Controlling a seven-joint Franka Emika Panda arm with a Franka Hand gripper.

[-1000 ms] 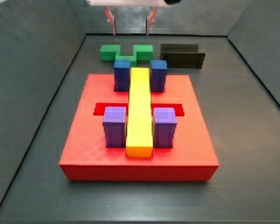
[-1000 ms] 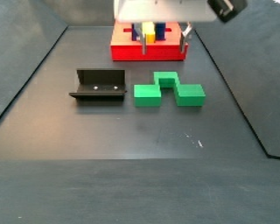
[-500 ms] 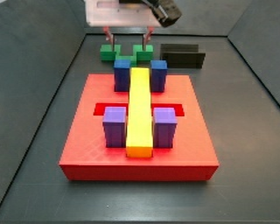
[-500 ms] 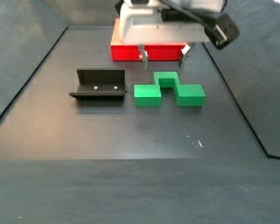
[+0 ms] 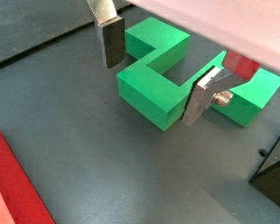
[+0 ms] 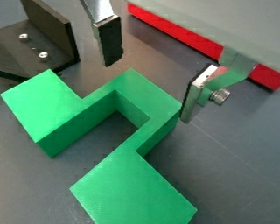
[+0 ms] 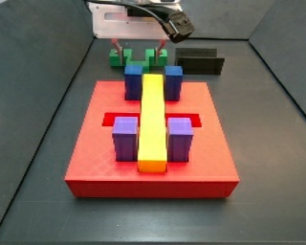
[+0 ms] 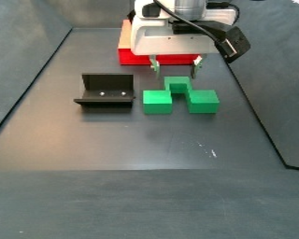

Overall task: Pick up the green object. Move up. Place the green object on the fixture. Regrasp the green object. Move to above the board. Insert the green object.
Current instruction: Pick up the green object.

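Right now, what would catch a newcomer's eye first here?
Probably the bright green object on the dark floor, with the robot's open hand poised just above it, a finger on each side of its centre. Next, the big red board with its long yellow bar, and the small black fixture beside the green piece.

Light even and diffuse from overhead; no hard shadows. Soft, faint shade lies beneath the two-finger gripper and beside the bright green stepped plastic block under it. Dark matte floor shows a dull sheen, no glare. Side views are small and coarse. In both wrist views the silver finger plates look slightly soft; block below is crisp.
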